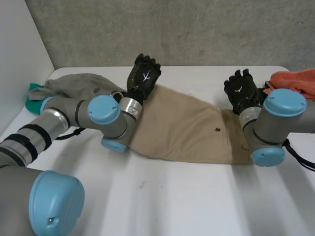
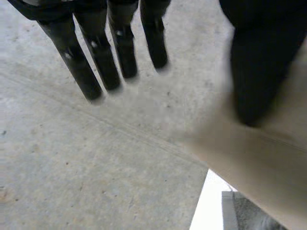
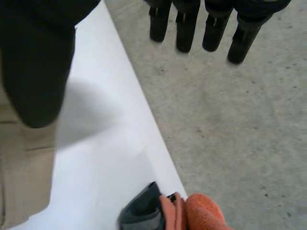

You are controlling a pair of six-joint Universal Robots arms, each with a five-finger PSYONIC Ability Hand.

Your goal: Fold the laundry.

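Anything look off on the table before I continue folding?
The tan garment lies slantwise across the table, not squared up. The orange cloth sits at the table's right edge and seems to hang over it.

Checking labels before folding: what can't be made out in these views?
Tan cloth: one end hidden under the left arm, head view.
Teal item: mostly buried by the grey cloth, head view.
Orange cloth: cut off by the edge, head view.
Left robot hand: thumb blurred, contact with tan cloth unclear, left wrist view.

Left hand (image 1: 143, 76) and right hand (image 1: 241, 91), fingers straight, arms extended forward.
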